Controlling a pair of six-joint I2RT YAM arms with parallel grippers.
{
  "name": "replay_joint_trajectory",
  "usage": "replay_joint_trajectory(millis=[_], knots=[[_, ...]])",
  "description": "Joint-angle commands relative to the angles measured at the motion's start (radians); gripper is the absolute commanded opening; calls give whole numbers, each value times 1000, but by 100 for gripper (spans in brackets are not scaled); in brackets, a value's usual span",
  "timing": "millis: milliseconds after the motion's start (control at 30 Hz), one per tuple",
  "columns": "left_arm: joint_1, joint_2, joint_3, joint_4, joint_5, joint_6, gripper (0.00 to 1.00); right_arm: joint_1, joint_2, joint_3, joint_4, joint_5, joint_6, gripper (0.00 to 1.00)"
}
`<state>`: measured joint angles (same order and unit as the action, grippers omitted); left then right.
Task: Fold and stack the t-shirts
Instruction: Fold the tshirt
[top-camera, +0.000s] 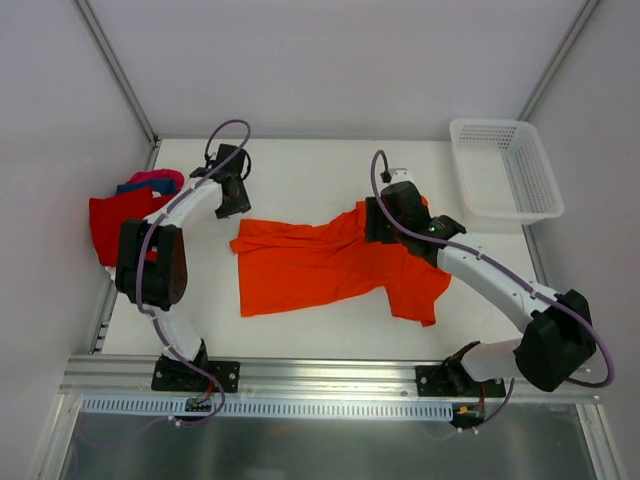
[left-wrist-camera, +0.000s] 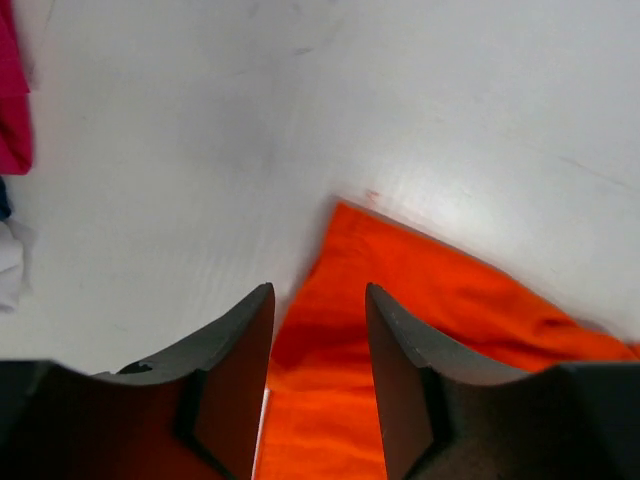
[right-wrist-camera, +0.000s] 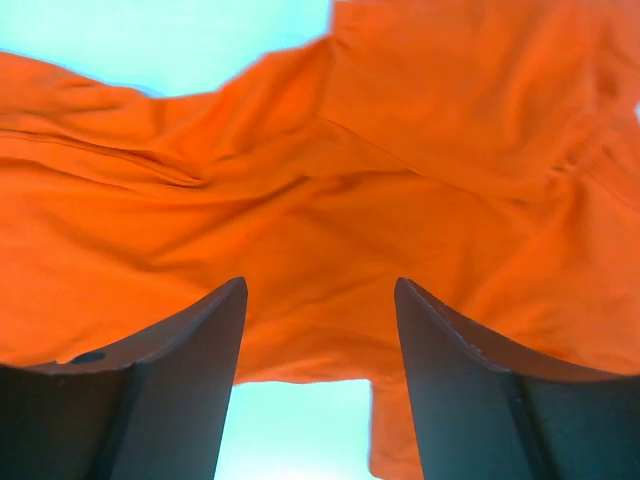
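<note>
**Orange shirt laid out, not yet flat enough to fold**

Orange is the one you are working: the orange t-shirt (top-camera: 320, 265) lies across the middle of the worktop (top-camera: 300, 165), hem toward the left edge and sleeves toward the right, with wrinkles and a bunched shoulder on its far side. The other t-shirts, red (top-camera: 112, 225), blue (top-camera: 135, 187) and magenta (top-camera: 160, 179), sit in a heap at the left edge. The white basket (top-camera: 488, 122) stands in the far right corner, well apart.

Your left gripper (left-wrist-camera: 318, 292) hovers over the shirt's far-left corner, jaws apart, with nothing between them. Your right gripper (right-wrist-camera: 320, 288) hangs over the far shoulder area, jaws spread wide and holding nothing.

By my reading, you are in the spreading step, before the first fold. Next, bring each set of jaws down onto a far edge, pinch a single layer only, and pull gently outward to take out the bunching. Watch the right side: the folded-under sleeve could get caught along with it.
</note>
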<state>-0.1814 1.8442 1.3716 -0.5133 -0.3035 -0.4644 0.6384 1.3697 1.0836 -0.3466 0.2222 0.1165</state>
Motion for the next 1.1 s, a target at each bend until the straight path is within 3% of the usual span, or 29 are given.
replay_joint_trajectory(millis=[0, 133, 167, 333, 400, 500, 533, 567, 800, 1067], knots=[[-21, -175, -77, 45, 110, -19, 42, -15, -46, -48, -28, 128, 3, 65], [-21, -290, -239, 279, 314, 0, 47, -61, 3, -51, -28, 82, 6, 66], [-21, -307, -276, 298, 384, -2, 47, -81, 12, -54, -17, 56, 11, 65], [-21, -246, -286, 328, 458, 9, 43, -161, 109, -33, 35, -44, 8, 62], [-21, -231, -293, 358, 474, 13, 41, -207, 175, -13, 55, -110, 6, 53], [-21, -211, -290, 378, 465, 23, 36, -261, 264, 45, 49, -162, 3, 24], [-21, -200, -283, 380, 448, 24, 35, -272, 282, 58, 46, -168, 5, 5], [-21, -195, -278, 380, 440, 32, 28, -293, 316, 85, 41, -184, 2, 1], [-21, -181, -276, 365, 343, 41, 0, -350, 414, 197, 24, -208, -49, 1], [-18, -105, -217, 297, 311, 41, 0, -399, 448, 263, -3, -211, -71, 0]])
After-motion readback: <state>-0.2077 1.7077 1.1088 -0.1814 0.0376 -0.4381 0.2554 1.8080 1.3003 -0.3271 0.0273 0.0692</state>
